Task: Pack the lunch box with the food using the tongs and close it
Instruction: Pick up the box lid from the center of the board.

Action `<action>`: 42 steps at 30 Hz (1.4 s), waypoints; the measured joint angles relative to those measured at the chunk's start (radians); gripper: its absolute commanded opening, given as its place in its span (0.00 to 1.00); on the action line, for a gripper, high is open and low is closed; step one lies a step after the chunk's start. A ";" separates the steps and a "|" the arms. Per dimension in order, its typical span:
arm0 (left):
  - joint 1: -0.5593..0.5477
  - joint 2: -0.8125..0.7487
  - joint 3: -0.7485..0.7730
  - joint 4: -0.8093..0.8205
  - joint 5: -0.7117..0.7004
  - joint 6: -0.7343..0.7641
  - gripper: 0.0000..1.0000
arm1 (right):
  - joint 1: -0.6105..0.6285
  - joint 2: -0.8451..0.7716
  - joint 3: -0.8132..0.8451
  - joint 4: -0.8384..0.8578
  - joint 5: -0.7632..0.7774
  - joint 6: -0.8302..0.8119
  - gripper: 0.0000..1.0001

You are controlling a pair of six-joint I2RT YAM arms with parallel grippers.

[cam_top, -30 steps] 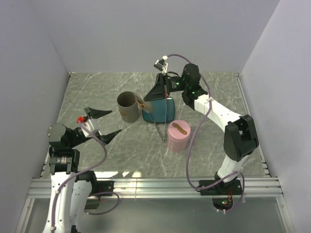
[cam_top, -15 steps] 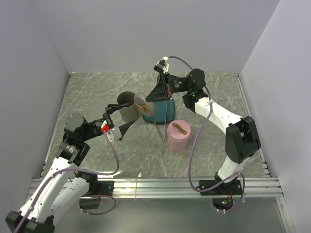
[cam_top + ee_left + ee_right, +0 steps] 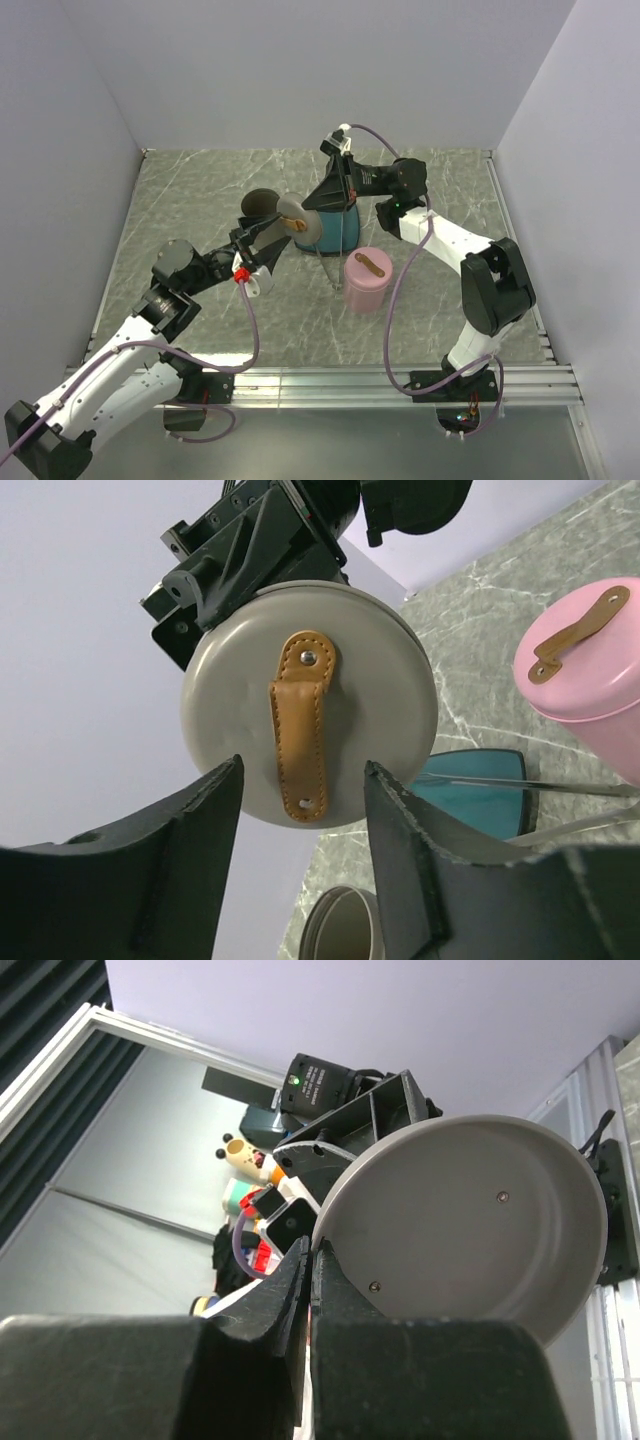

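The lunch box (image 3: 256, 204) is a grey round tin standing open at the table's middle, and its mouth (image 3: 345, 925) shows below my left fingers. Its grey lid (image 3: 293, 222) with a tan leather strap (image 3: 300, 725) hangs on edge in the air. My right gripper (image 3: 308, 210) is shut on the lid's rim (image 3: 335, 1230). My left gripper (image 3: 300, 780) is open, with one finger on each side of the strap's lower end, just short of the lid. The silver tongs (image 3: 334, 256) lie across the teal plate (image 3: 335, 232). The food is hidden.
A pink tin (image 3: 366, 280) with a tan strap on its lid stands right of the plate, near the tongs' front end. It also shows in the left wrist view as the pink tin (image 3: 590, 670). Grey walls close in the table on three sides.
My left arm swung in from the left edge to the lid, and its jaws have narrowed. The right gripper has kept hold of the lid and tilted a little.
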 measured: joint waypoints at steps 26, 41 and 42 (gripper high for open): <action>-0.076 0.001 -0.010 0.031 -0.063 0.011 0.20 | 0.046 0.000 -0.021 0.044 0.019 0.018 0.00; -0.089 0.002 0.005 -0.063 -0.090 -0.092 0.00 | 0.040 -0.013 0.003 -0.283 -0.005 -0.203 0.60; -0.089 0.002 0.015 -0.088 -0.094 -0.108 0.01 | 0.039 -0.013 0.008 -0.330 -0.006 -0.237 0.63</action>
